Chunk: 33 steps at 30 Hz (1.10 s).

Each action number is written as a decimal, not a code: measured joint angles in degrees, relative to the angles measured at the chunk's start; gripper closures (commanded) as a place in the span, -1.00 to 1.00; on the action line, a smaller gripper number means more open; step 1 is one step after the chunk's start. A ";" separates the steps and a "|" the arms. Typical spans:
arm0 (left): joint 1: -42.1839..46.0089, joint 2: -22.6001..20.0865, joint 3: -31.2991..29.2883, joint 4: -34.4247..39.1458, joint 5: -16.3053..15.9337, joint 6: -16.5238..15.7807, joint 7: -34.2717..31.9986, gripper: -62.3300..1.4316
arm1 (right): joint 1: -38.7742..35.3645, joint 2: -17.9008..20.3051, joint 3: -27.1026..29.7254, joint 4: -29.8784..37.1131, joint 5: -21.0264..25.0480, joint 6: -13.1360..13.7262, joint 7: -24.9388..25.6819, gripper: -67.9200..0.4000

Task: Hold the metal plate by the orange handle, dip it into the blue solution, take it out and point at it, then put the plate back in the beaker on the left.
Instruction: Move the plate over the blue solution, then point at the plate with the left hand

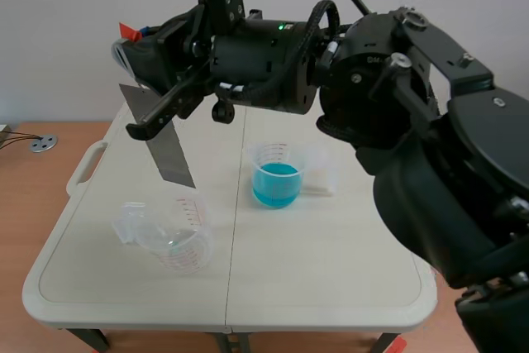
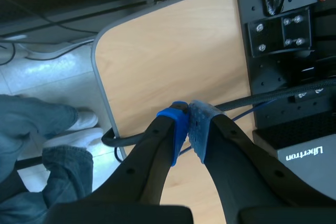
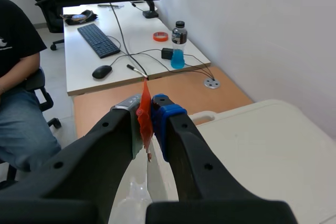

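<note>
Scene view: 1 gripped metal plate (image 1: 168, 148), 1 empty beaker (image 1: 183, 241), 1 blue-filled beaker (image 1: 277, 178).

Smooth, dull grey metal plate (image 1: 169, 150) below the right gripper (image 3: 148, 109); orange handle (image 3: 144, 102) translucent plastic. Lower down: empty beaker (image 1: 169, 237) and blue-filled beaker (image 1: 277, 175), clear glossy plastic; matt cream table (image 1: 331, 262).

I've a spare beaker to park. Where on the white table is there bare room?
Bare: the near strip of the table, in front of the empty beaker and the blue-solution beaker, and the gap right of the blue one up to the arm. Crowded: the left half, where the metal plate hangs from the right pincer by the empty beaker.
</note>
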 measured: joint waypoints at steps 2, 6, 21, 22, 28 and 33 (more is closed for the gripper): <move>0.00 -0.02 -0.02 0.92 0.00 0.02 0.00 0.87 | 0.02 1.05 0.92 0.48 0.48 0.00 0.02 0.94; 0.02 0.00 -1.64 4.07 0.02 0.02 0.15 0.87 | 0.02 3.52 2.47 1.31 2.49 0.00 0.02 0.94; 0.02 -2.99 -9.77 20.65 0.02 0.02 0.17 0.87 | 3.61 16.96 3.98 2.27 13.84 -0.28 2.32 0.94; 0.00 -3.45 -9.77 21.51 0.04 0.02 0.13 0.87 | 4.28 17.90 3.98 2.27 14.49 -0.61 2.32 0.94; -0.94 -4.26 -9.70 24.37 0.04 -0.02 0.33 0.87 | 7.30 22.71 3.98 2.27 18.45 -0.94 2.80 0.95; -5.90 -4.13 -9.66 24.37 0.04 -0.02 0.42 0.87 | 9.53 24.68 3.98 2.27 21.84 -0.92 2.97 0.95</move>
